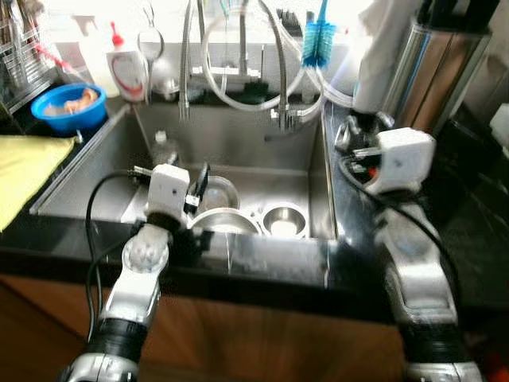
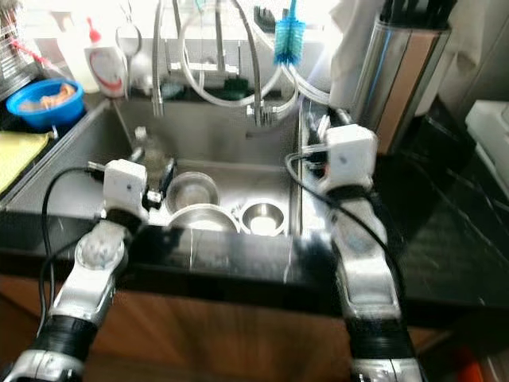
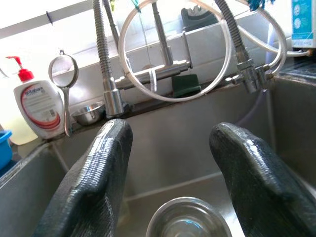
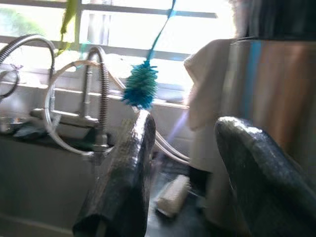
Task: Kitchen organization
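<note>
I'm at a black stone counter [image 1: 262, 267] with wood panelling below it, and a steel sink [image 1: 254, 151] is sunk into it, bright window light pouring in behind. On the back ledge there's a white soap bottle [image 1: 127, 70] with a red pump, a hanging strainer [image 3: 63, 74], coiled faucet hoses [image 3: 173, 54] and a turquoise bottle brush [image 1: 320, 41]. Off to my left sits a blue bowl [image 1: 70, 107] and a yellow cloth [image 1: 24, 171]. To my right a tall steel canister [image 1: 433, 68] with a white towel [image 1: 382, 48] draped beside it.

Down in the basin, three steel bowls are clustered by the near wall: a large bowl [image 1: 224, 221], a back bowl [image 1: 216, 191] just behind it, touching or nearly so, and a small cup [image 1: 284, 219] with something pale inside, just to the right. A clear bottle [image 1: 164, 147] stands further back.

My left gripper [image 3: 170, 168] hangs over the bowls, fingers spread wide, holding nothing. My right gripper [image 4: 185, 173] is up over the counter right of the sink, fingers parted too, empty, pointing at the towel.
</note>
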Available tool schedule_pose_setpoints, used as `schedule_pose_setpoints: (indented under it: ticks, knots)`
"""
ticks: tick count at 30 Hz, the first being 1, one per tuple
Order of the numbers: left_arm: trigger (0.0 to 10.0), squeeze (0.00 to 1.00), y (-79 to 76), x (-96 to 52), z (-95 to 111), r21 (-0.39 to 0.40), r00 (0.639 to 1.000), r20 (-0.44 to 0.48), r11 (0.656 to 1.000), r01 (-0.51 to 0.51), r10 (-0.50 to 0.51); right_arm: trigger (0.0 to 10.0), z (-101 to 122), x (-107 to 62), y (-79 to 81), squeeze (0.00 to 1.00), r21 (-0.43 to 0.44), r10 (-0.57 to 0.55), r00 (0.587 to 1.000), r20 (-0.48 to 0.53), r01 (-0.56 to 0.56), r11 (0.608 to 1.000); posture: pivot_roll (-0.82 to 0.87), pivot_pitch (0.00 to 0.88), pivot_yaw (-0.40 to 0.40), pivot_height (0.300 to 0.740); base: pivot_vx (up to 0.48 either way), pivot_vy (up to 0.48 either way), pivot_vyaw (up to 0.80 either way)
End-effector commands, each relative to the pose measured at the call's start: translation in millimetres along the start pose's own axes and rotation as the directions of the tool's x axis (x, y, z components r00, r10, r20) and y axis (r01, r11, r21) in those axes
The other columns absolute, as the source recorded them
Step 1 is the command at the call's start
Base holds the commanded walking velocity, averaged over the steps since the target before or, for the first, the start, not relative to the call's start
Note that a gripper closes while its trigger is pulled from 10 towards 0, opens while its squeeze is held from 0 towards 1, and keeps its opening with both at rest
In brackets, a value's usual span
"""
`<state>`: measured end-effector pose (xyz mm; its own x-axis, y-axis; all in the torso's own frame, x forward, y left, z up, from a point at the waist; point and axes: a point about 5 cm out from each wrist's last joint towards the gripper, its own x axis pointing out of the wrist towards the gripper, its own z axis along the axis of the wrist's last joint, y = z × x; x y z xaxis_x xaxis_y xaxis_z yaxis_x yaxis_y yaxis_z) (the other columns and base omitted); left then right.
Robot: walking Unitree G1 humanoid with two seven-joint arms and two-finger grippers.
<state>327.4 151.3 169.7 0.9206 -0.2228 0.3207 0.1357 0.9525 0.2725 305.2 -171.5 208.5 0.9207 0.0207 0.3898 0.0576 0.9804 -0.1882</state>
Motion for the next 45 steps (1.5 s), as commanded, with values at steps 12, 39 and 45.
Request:
schedule_pose_setpoints:
  ticks: [12, 39, 45]
  knots:
    - [10.0, 0.00, 4.5, -2.1, 3, 0.006, 1.000, 0.014, 1.000, -0.006, 0.006, 10.0, -4, -38.2, -6.8, 0.00, 0.000, -0.133, 0.984, -0.116, 0.134, 0.991, -0.06, 0.000, 0.051, 0.740, 0.000, 0.000, 0.33]
    - [10.0, 0.00, -0.7, -1.9, 5, -0.022, 1.000, 0.026, 1.000, -0.006, 0.007, 10.0, 0, -31.1, 5.8, 0.00, 0.024, -0.063, 0.992, -0.108, 0.065, 0.998, -0.05, 0.000, 0.046, 0.740, 0.000, 0.053, 0.80]
    - [10.0, 0.00, -3.2, -1.8, 5, -0.033, 0.999, 0.033, 0.999, 0.005, -0.004, 10.0, 1, -30.8, 6.4, 0.00, 0.025, -0.054, 0.993, -0.103, 0.057, 0.998, -0.05, 0.000, 0.046, 0.740, 0.000, 0.000, 0.80]
